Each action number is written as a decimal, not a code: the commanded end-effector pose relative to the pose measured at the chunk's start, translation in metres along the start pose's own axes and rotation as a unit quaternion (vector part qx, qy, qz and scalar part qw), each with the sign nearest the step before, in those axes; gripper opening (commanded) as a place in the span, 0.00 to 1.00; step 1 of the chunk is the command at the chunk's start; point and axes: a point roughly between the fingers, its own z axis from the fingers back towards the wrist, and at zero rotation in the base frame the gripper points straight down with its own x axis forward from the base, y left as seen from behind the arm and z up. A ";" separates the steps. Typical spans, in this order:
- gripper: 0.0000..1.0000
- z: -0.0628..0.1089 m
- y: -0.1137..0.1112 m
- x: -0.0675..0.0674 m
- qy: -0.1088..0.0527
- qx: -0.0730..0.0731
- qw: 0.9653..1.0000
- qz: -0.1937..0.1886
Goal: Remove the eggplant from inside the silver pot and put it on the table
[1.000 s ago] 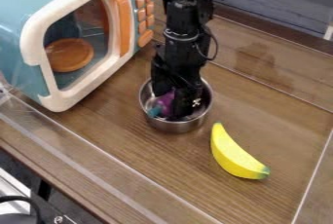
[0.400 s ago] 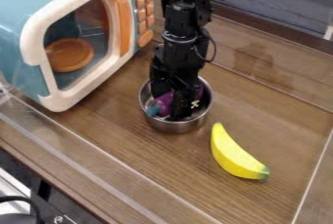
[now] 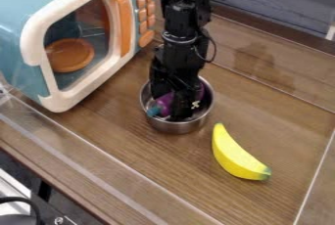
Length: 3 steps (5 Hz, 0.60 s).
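Observation:
The silver pot (image 3: 177,123) stands near the middle of the brown wooden table (image 3: 144,175). Inside it lies the purple eggplant (image 3: 163,105), only partly visible behind the fingers. My gripper (image 3: 177,100) points straight down into the pot with its black fingers spread wide on either side of the eggplant. The jaws are open, and I cannot tell whether the fingers touch the eggplant.
A yellow banana (image 3: 237,153) lies on the table right of the pot. A teal and cream toy microwave (image 3: 59,33) with an orange bowl (image 3: 69,55) inside stands at the left. A clear plastic rim (image 3: 78,185) runs along the table's near edge.

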 end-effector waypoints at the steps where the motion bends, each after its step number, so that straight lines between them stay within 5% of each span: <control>1: 1.00 0.010 0.006 0.004 -0.017 0.007 1.000 0.006; 3: 1.00 0.009 0.007 0.005 -0.018 0.004 1.000 0.008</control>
